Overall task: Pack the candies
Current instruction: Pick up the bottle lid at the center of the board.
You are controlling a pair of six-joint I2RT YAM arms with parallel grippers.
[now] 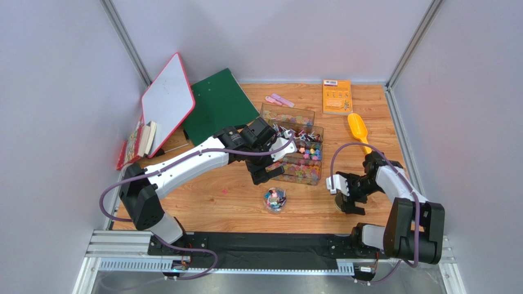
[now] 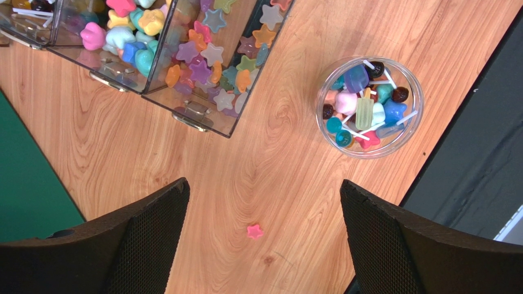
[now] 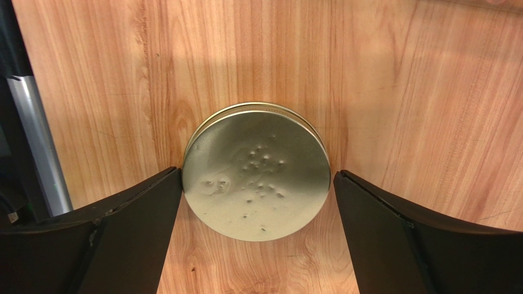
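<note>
candies (image 2: 368,107) lie jumbled every which way in the upright jar (image 2: 410,139).

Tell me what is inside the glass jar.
The jar holds mixed candies: pink, blue, teal, yellow, dark, some on white sticks. The top ones hide whatever lies beneath.

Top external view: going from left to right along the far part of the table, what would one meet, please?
White board → green folder → pink strips → orange booklet → yellow scoop
</note>
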